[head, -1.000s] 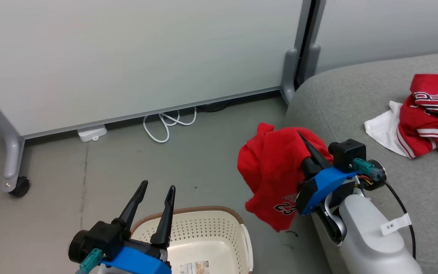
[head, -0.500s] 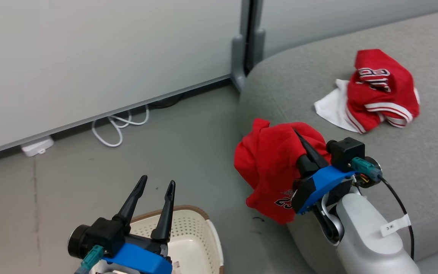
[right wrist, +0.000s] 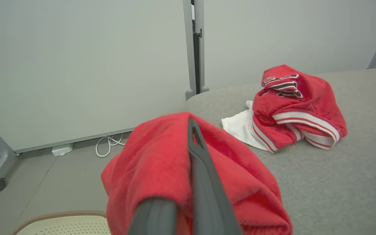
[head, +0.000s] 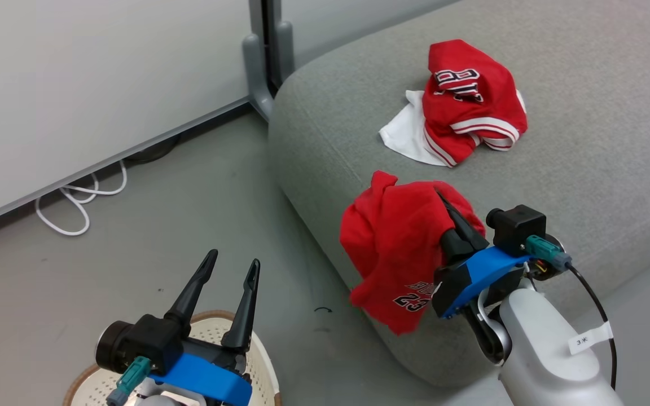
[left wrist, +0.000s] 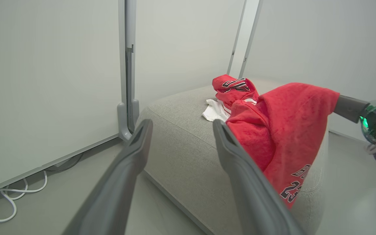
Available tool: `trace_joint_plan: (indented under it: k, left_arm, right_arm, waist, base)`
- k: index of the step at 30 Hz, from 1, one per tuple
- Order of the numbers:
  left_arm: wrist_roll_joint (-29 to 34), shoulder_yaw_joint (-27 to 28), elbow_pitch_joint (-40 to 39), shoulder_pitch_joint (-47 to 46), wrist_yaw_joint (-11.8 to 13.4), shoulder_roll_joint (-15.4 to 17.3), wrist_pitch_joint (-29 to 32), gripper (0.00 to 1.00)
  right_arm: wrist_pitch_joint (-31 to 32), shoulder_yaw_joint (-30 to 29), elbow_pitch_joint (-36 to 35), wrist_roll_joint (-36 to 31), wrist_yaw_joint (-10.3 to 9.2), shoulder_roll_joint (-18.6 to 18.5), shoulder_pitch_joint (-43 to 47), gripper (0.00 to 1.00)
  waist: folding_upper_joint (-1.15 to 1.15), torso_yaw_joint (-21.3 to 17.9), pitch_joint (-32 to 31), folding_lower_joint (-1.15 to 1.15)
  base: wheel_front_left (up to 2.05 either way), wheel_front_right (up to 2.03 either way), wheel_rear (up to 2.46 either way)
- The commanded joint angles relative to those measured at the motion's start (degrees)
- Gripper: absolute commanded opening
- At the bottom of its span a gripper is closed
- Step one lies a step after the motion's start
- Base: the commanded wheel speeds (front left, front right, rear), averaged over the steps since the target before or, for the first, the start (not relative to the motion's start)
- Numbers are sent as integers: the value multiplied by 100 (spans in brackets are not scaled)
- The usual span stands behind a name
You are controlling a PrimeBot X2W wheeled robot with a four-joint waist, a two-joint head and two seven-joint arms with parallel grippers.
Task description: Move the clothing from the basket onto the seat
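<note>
Because the large grey fabric-upholstered seat (head: 584, 141) offers plenty of bare cushion, the carry in hand would likely go best if the arm travelled further in over it, kept the hanging hem above the rounded edge, and lowered before releasing, lest the cloth slide to the floor. The cream-white perforated plastic basket (head: 260, 369) with its brown rim sits on the floor at lower left. One crumpled red jersey with white-and-black trim (head: 471, 101) lies on the seat, well in from the edge. A second red garment printed with 23 (head: 395, 242) hangs at the seat's front edge; whether it brushes the side cannot be told. Its long axis runs roughly up and down, bunched end at the fingers, printed hem pointing floorward. The right hand (head: 443, 206) is pinched on it; the left hand (head: 233, 259), fingers apart, holds nothing.
</note>
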Motion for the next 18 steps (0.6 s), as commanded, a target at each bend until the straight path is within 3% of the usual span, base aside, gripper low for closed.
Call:
trace_joint_plan:
  k: [1,15,18]
  left_arm:
    - [-24,2,-17,-64,-8,46,-27,100]
    - [-42,-121,-8,-180,-8,139,-28,100]
    - [-23,-157,-38,-227,-9,171,-28,100]
  right_arm:
    - [-28,-15,-43,20,3,3,65,0]
    - [-44,-246,-139,45,3,2,23,0]
    - [-48,-542,-148,-66,3,-7,-190,0]
  waist:
    - [0,-106,66,0]
    - [0,-19,201,0]
    - [0,56,301,0]
  base:
    - [0,0,0]
    - [0,0,0]
    - [0,0,0]
